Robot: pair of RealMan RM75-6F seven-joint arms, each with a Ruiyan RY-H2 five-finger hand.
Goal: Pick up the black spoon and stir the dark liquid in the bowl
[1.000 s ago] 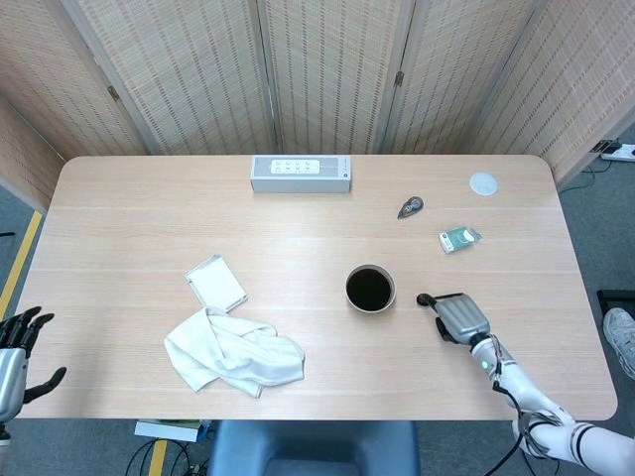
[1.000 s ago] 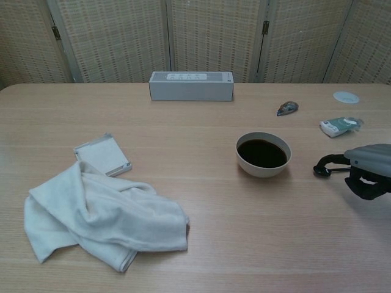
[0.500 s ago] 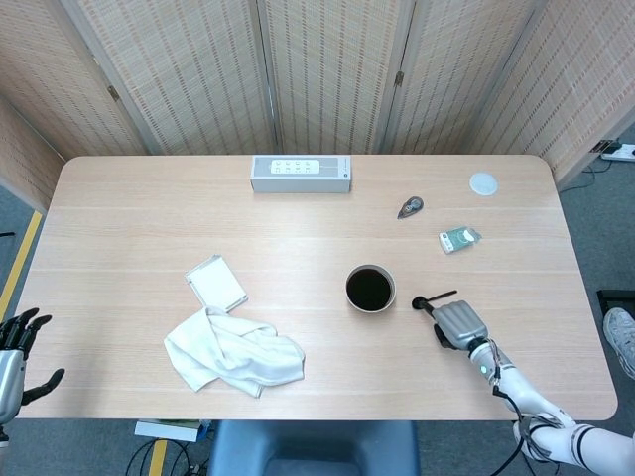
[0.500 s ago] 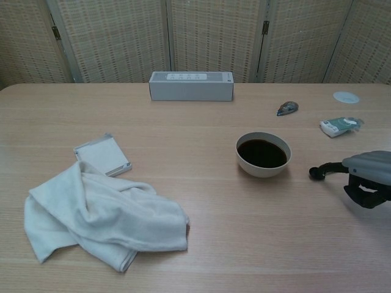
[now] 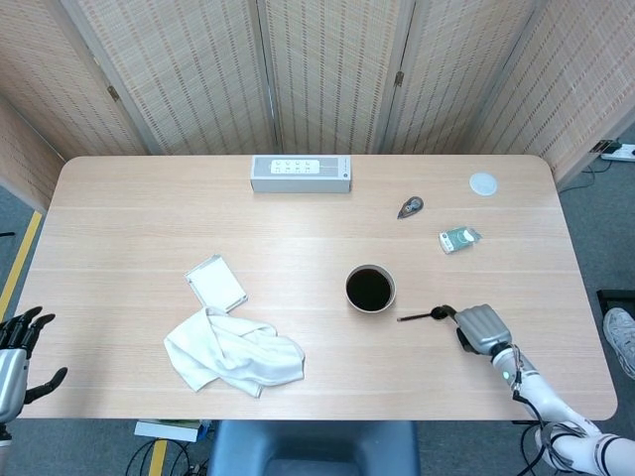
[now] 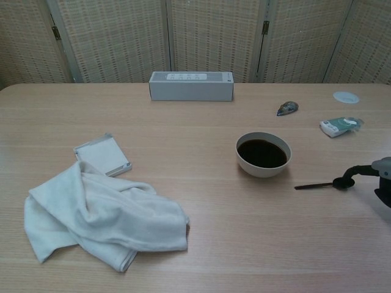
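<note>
The black spoon (image 5: 425, 315) lies on the table just right of the bowl, its thin handle pointing left toward the bowl (image 5: 370, 288). The white bowl (image 6: 263, 154) holds dark liquid. My right hand (image 5: 483, 327) sits at the spoon's wide end, and one dark finger (image 6: 360, 170) reaches down to that end. Whether it pinches the spoon or only touches it is unclear. In the chest view the right hand (image 6: 385, 178) is cut off by the frame's edge. My left hand (image 5: 15, 349) hangs off the table's front left corner with fingers spread, holding nothing.
A crumpled white towel (image 5: 233, 350) and a small white box (image 5: 215, 282) lie left of the bowl. At the back stands a white power strip (image 5: 301, 174). A small grey object (image 5: 409, 207), a green packet (image 5: 457, 238) and a white lid (image 5: 483, 183) lie at the back right.
My right hand has moved right and toward the table's front edge. The spoon has come out from under it and its handle has swung round to point left.
</note>
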